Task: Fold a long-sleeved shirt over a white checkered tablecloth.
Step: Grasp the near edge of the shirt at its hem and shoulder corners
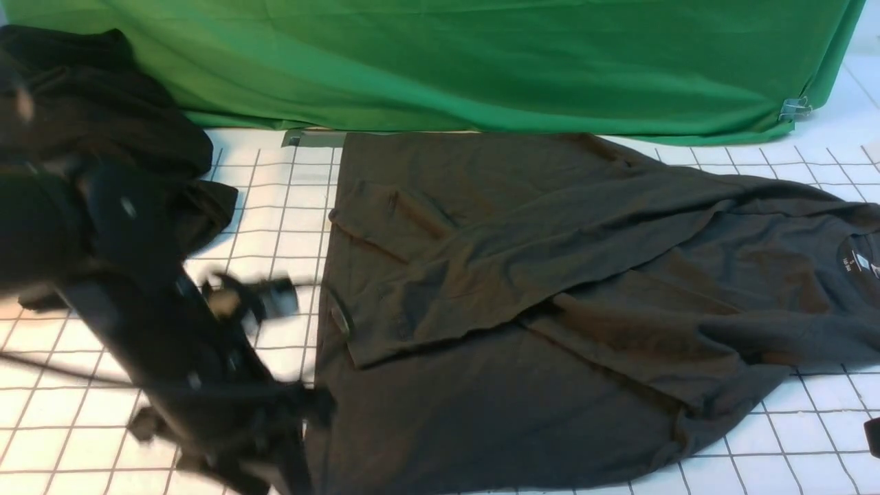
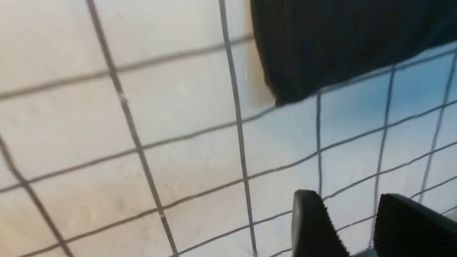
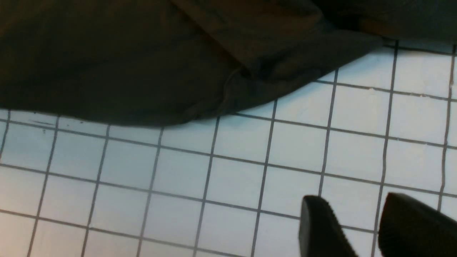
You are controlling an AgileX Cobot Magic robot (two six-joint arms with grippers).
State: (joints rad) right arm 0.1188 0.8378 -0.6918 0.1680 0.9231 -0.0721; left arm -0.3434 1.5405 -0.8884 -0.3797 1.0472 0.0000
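The long-sleeved shirt [image 1: 550, 309] lies flat on the white checkered tablecloth [image 1: 275, 185], spread from the middle to the right edge. Its sleeves are folded across the body and its collar [image 1: 859, 265] is at the far right. My left arm is a blur at the left, with the left gripper [image 1: 275, 300] just off the shirt's left edge. In the left wrist view the left gripper [image 2: 348, 196] is open over bare tablecloth [image 2: 178, 107], apart from a dark cloth edge [image 2: 321, 46]. The right gripper [image 3: 355, 198] is open above the cloth, short of the shirt's edge [image 3: 142, 71]. It barely shows in the front view [image 1: 873, 436].
A deeper black garment [image 1: 103, 124] lies in a heap at the back left, behind my left arm. A green backdrop cloth [image 1: 481, 62] hangs along the back, held by a metal clip [image 1: 794, 108]. A grey strip [image 1: 313, 137] lies at the backdrop's foot.
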